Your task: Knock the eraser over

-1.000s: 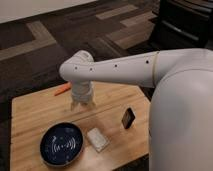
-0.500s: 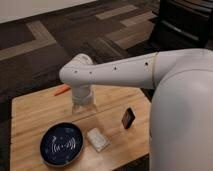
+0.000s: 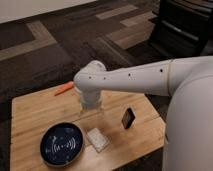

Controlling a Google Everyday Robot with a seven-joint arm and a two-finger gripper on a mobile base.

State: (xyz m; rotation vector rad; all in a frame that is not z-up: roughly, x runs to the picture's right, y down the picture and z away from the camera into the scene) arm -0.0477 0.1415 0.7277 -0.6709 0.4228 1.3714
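Observation:
The eraser [image 3: 128, 118] is a small black block with a thin orange-brown edge. It stands upright on the wooden table [image 3: 35, 112], right of centre. My gripper [image 3: 92, 111] hangs down from the white wrist above the middle of the table, to the left of the eraser and apart from it. My white arm reaches in from the right.
A dark blue plate [image 3: 61, 144] lies at the front left of the table. A small white block [image 3: 97, 139] lies next to it, in front of the gripper. An orange object [image 3: 64, 89] lies at the table's far edge. Dark carpet surrounds the table.
The wrist and gripper have shifted a little to the right, toward the eraser. The eraser, plate and white block have not moved.

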